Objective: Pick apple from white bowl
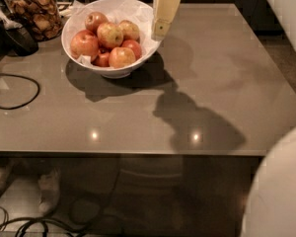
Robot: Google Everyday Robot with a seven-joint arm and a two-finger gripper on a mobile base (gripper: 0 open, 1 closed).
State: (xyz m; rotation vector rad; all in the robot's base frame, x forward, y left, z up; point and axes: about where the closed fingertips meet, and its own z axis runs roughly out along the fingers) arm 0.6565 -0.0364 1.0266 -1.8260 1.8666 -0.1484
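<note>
The white bowl [78, 19], lined with white paper, stands at the back left of the grey table and holds several apples. A pale yellow apple with red blush [110, 34] lies in the middle of the pile, with redder apples around it. My gripper [161, 28], pale yellow, hangs from the top edge of the view just over the bowl's right rim, to the right of the apples. It holds nothing that I can see.
A glass jar of brown snacks [35, 11] stands left of the bowl, beside a dark object [17, 39]. A black cable [19, 95] loops on the table's left. The table's front edge [138, 154] runs across. White robot parts [281, 191] fill the right corners.
</note>
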